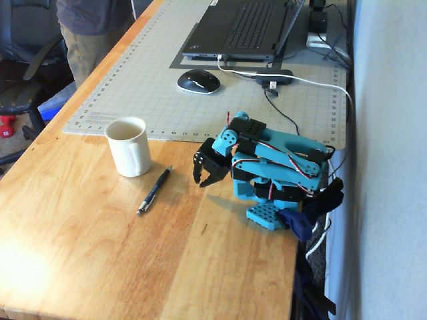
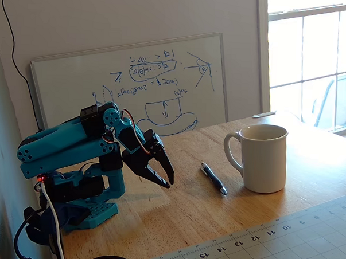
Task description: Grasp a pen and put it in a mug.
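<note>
The cream-white mug (image 1: 130, 148) (image 2: 265, 159) stands upright on the wooden table, and its inside looks empty. A slim dark pen (image 1: 154, 190) (image 2: 214, 178) lies flat on the wood close beside it, apart from the mug. The blue arm is folded low over its base. Its black gripper (image 1: 202, 180) (image 2: 169, 183) points down at the table, about a hand's width from the pen on the arm's side. The jaws are shut with nothing between them.
A grey cutting mat (image 1: 153, 73) (image 2: 283, 237) behind the mug carries a laptop (image 1: 243, 27), a mouse (image 1: 198, 81) and cables. A whiteboard (image 2: 135, 82) leans on the wall behind the arm. A person (image 1: 87, 27) stands at the table's far left edge.
</note>
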### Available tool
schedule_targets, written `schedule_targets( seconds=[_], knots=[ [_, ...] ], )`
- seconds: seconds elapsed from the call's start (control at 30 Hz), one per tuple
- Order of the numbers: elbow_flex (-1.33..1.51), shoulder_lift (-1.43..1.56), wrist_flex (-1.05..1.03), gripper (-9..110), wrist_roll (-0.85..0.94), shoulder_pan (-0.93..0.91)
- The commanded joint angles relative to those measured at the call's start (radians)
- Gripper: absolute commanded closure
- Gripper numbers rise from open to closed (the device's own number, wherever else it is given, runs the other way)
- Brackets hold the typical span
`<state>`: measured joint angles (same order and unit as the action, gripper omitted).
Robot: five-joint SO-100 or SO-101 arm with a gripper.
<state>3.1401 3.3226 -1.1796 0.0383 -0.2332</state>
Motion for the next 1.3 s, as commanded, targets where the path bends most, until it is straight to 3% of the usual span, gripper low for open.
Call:
schedule_targets(
  seconds=[0.0,0.67,1.27],
  knots=[
    [-0.012,0.029,-0.008,99,-0.003,0.014],
    [-0.032,-0.041,0.023,95,0.012,0.015],
    [-0.581,-0.742,0.08,91,-0.008,0.118]
  ],
)
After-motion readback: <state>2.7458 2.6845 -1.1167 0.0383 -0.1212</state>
